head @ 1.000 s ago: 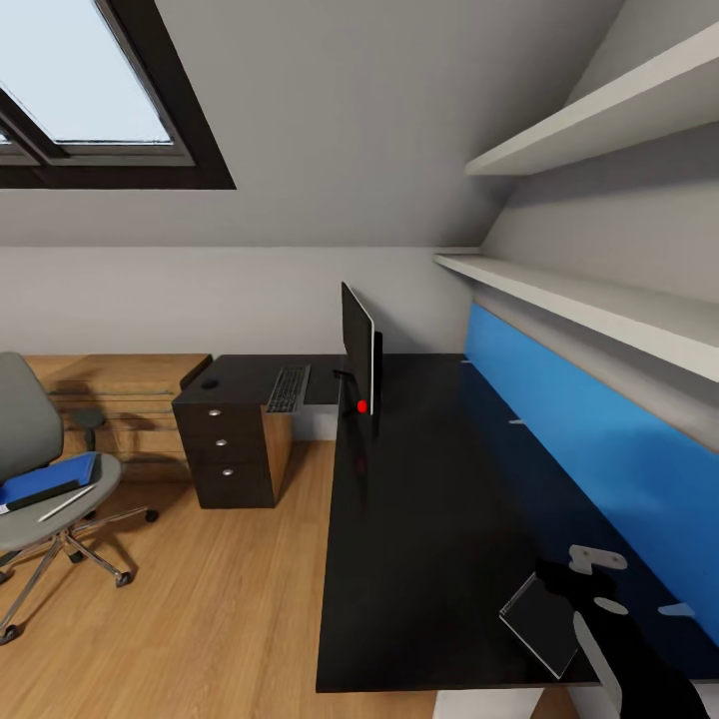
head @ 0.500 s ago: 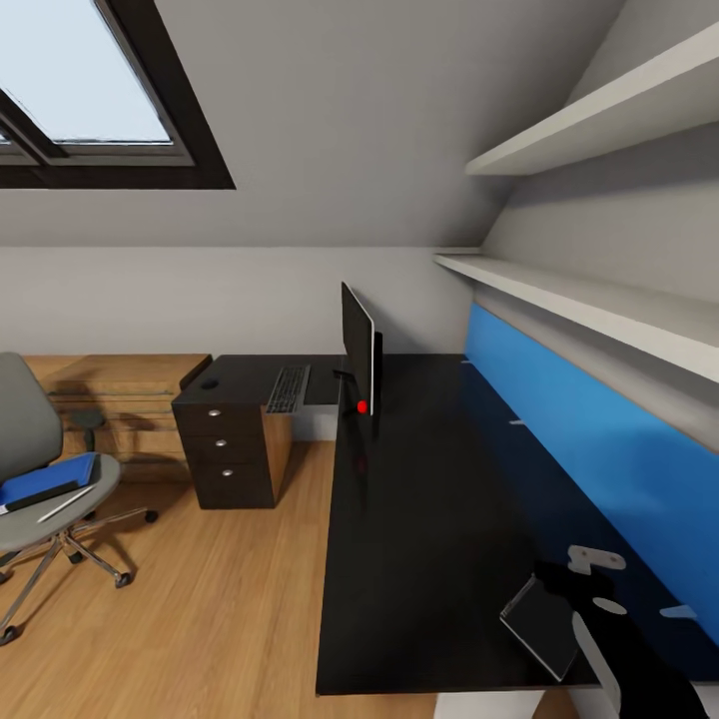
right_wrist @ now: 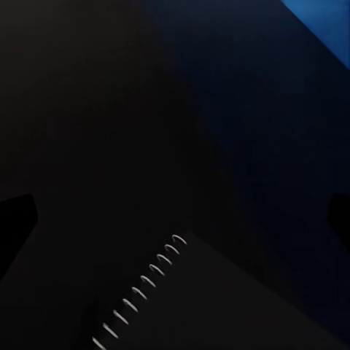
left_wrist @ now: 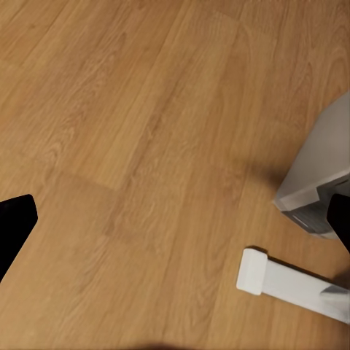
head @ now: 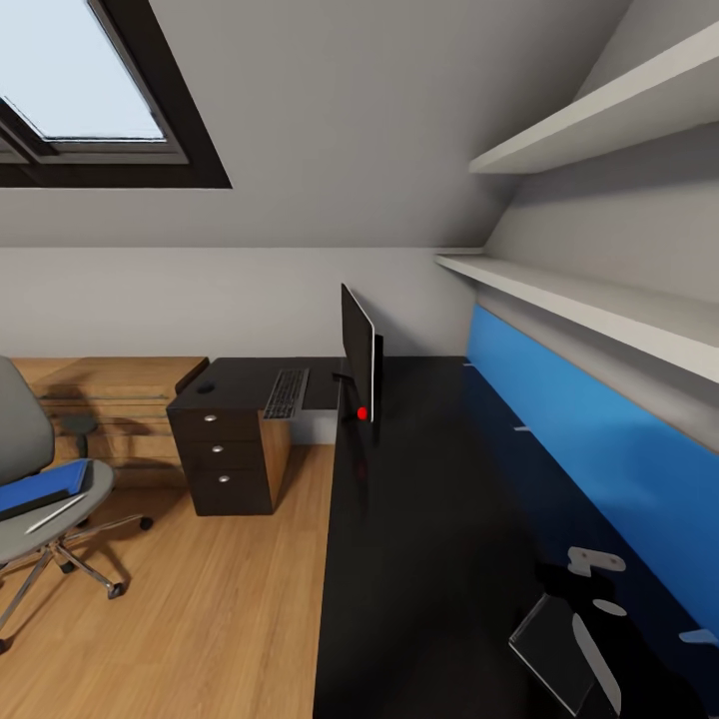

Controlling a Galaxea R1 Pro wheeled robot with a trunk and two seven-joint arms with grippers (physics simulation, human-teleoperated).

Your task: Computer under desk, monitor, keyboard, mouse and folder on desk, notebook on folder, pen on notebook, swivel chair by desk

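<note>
A: Where is the notebook [right_wrist: 219, 306]?

B: It is on the black worktop [head: 429, 519], toward 5 o'clock in the head view. Its wire spiral shows in the right wrist view. The right end effector [right_wrist: 179, 219] hangs over it with its fingers wide apart, clamped on nothing.

A: And the left end effector [left_wrist: 179, 222]?

B: Its fingers are apart too, over bare wooden floor [left_wrist: 131, 131].

A: What else is on the worktop?

B: The monitor [head: 358, 364] stands upright near the corner of the L. The keyboard [head: 287, 392] lies at its 9 o'clock, and the mouse [head: 207, 386] is farther along at 9 o'clock, above the drawer unit [head: 225, 459].

A: And the folder [head: 45, 486]?

B: It is on the seat of the swivel chair [head: 20, 424], at 8 o'clock in the head view and well apart from the worktop. The pen [head: 55, 512] lies on the seat along the folder's near edge.
</note>
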